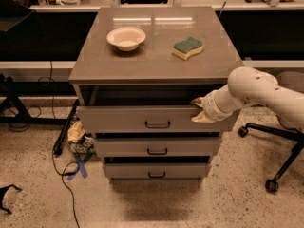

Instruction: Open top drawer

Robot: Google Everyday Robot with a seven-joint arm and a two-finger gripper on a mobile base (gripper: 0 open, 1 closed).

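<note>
Top drawer (123,119): stiff, likely heavy, slides straight. Your hand (199,110) is clamped on its front's top edge, right side; central handle (157,124) would pull truer

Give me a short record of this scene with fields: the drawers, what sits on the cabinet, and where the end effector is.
top drawer: partly pulled out, dark gap behind its front panel
end effector: at the upper edge of the top drawer's front, near its right end, away from the centre handle
middle drawer: below, handle untouched
bottom drawer: lowest, handle untouched
cabinet top: holds two things, apart
bowl: white, upright, left side
sponge: green over yellow, right side
</note>
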